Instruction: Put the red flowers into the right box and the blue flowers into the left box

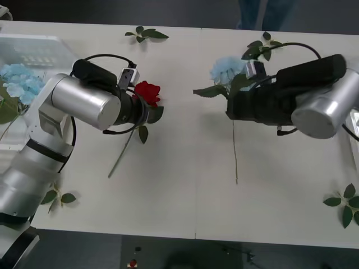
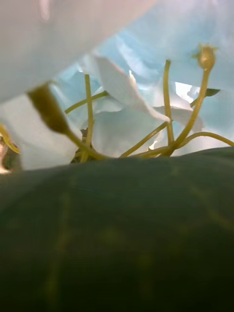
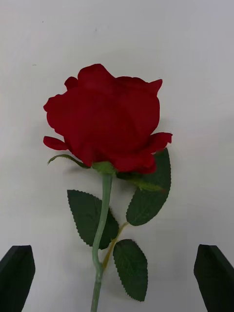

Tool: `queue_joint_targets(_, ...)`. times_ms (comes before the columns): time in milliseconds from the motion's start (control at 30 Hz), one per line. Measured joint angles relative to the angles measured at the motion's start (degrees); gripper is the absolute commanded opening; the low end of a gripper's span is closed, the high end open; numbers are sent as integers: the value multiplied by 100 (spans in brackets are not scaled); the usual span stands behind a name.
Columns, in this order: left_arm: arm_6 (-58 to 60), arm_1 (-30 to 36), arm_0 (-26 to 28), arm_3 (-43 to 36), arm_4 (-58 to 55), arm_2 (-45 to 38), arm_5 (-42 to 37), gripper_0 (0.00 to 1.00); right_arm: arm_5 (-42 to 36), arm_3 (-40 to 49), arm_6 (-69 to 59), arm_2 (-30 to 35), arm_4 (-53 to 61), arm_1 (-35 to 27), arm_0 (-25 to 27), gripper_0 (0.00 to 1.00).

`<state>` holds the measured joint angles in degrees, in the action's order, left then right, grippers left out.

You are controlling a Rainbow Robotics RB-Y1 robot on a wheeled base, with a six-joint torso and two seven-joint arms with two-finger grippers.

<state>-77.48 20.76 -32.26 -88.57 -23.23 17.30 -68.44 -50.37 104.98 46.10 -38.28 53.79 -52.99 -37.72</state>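
A red flower [image 1: 147, 92] lies on the white table, its stem running toward the front edge. My left gripper [image 1: 139, 110] hovers over it; in the left wrist view the bloom [image 3: 105, 119] sits ahead of the open gripper [image 3: 117, 279], with the black fingertips [image 3: 17, 275] either side of the stem and apart from it. A blue flower [image 1: 226, 69] is held up in my right gripper [image 1: 231, 104]. Pale blue petals [image 2: 122, 117] and a dark leaf [image 2: 117, 229] press close in the right wrist view. The left box [image 1: 33, 45] holds blue flowers [image 1: 18, 79]. A sliver of the right box [image 1: 355, 126] shows at the table's right edge.
Flowerless leaf sprigs lie at the back middle [image 1: 147, 33], behind the right arm [image 1: 262, 47], at the front right [image 1: 343, 204] and the front left [image 1: 57, 197]. The blue flower's thin stem [image 1: 235, 157] trails toward the front edge.
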Motion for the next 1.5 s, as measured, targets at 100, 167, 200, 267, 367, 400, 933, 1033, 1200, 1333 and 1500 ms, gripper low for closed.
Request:
queue_joint_targets(100,0,-122,-120,236,169,0,0,95,-2,285,575,659,740,-229,294,0)
queue_joint_targets(167,0,-202,-205,403,307,0,0,95,-4,488,1373,1207,1146,-289,616,0)
queue_joint_targets(200,0,-245,-247,487,404,0,0,95,-4,604,1793,1492,1309,-300,801,0)
queue_joint_targets(267,0,-322,-311,635,553,0,7,95,-4,846,2460,2014,1601,-302,1190,0)
queue_joint_targets(367,0,-401,-344,818,643,0,121,95,-3,1179,3061,2551,1980,-302,1694,0)
queue_joint_targets(400,0,-418,-344,879,656,0,181,95,-3,1300,3281,2681,2102,-302,1851,0)
queue_joint_targets(933,-118,321,204,-383,-950,10,331,99,156,2174,6204,3620,3607,345,2836,0)
queue_joint_targets(1033,-835,738,707,-923,-1818,-276,331,100,157,2174,6224,3619,3607,577,2836,0)
queue_joint_targets(1200,-1857,1022,1763,-1577,-3560,-1394,141,100,158,2171,6224,3605,3480,1014,2836,0)
queue_joint_targets(1333,-3176,964,2396,-1589,-5287,-2445,-203,100,176,2171,6224,3467,3455,1290,2833,0)
queue_joint_targets(1500,-4358,718,2702,-1478,-6573,-2904,-587,100,179,2171,6224,3283,3455,1481,2775,0)
